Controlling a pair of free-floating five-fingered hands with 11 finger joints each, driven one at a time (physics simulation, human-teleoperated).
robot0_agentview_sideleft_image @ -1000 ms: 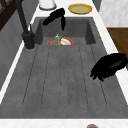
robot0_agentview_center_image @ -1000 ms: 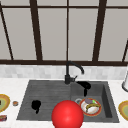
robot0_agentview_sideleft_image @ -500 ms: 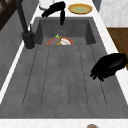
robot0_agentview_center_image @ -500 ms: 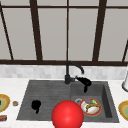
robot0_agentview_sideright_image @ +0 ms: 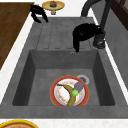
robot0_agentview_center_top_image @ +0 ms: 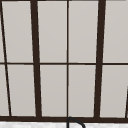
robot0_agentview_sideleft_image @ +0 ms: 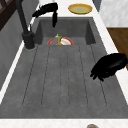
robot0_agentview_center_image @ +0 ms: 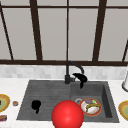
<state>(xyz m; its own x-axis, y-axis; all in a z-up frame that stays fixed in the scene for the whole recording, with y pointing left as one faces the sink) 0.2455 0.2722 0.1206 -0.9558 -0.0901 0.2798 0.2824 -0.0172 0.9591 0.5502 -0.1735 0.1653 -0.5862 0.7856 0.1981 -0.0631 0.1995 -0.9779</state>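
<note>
Hovering my right robot hand (robot0_agentview_center_image: 80, 77) beside the tap (robot0_agentview_center_image: 68, 75), one finger pointing down, empty; left robot hand (robot0_agentview_center_image: 36, 105) idle, curled.

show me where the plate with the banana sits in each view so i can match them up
Front view: the plate lies in the basin, lower right, right of the red ball.
Left side view: plate at upper centre, on the basin floor past the draining board.
Right side view: plate at lower centre, close to the camera.
Upper view: window panes and the faucet's top.
Shared landmark: the black faucet, with the right hand beside it.
</note>
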